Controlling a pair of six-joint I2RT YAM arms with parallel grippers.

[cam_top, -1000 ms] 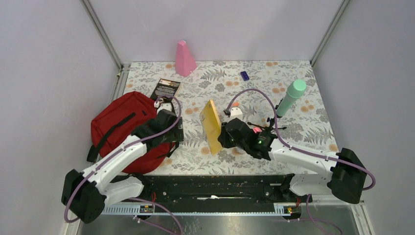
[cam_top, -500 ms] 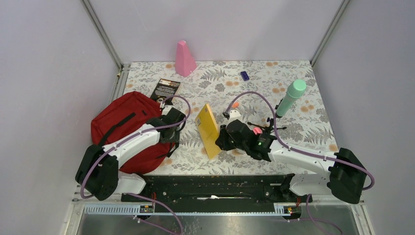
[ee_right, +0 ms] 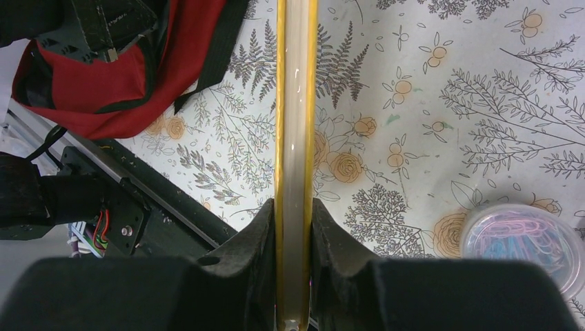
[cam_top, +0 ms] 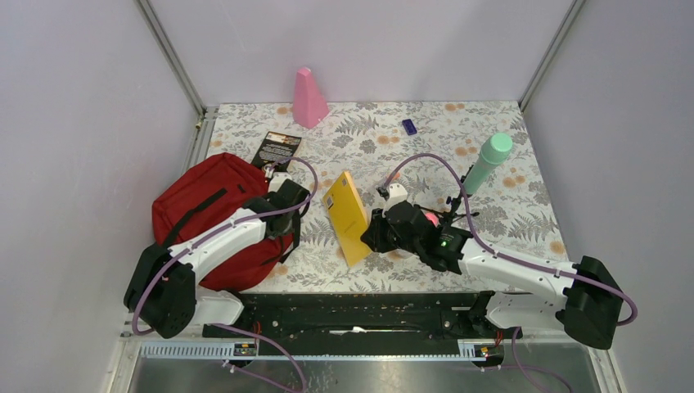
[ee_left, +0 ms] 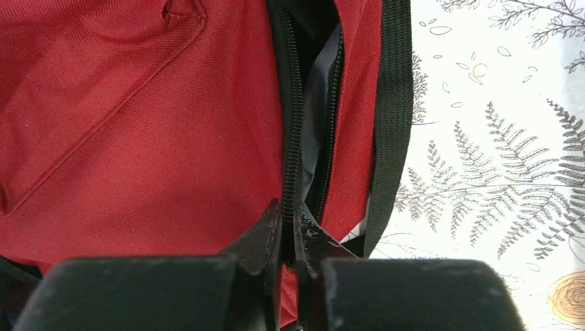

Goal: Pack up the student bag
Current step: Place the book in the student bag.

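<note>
The student bag [cam_top: 196, 205], dark red with black straps, lies at the table's left. Its zip stands partly open in the left wrist view, with grey lining showing inside the bag [ee_left: 138, 124]. My left gripper [cam_top: 282, 229] is at the bag's right edge. Its jaws [ee_left: 290, 210] are shut on the black zipper edge [ee_left: 292, 138] of the opening. A yellow book [cam_top: 347, 214] is held on edge above the table's middle, leaning towards the bag. My right gripper [cam_top: 370, 233] is shut on the book's near end [ee_right: 296, 103], one finger on each cover [ee_right: 295, 207].
A black booklet [cam_top: 278, 147] lies just behind the bag. A pink wedge [cam_top: 309, 98] and a small purple item [cam_top: 409, 126] sit at the back. A mint bottle [cam_top: 488, 162] stands at the right. A clear tub of paper clips [ee_right: 521, 241] rests beside the right gripper.
My left gripper has closed from wide open onto the bag's zipper edge, and its arm has lowered a little. My right gripper has tilted the yellow book slightly leftwards, towards the bag.
</note>
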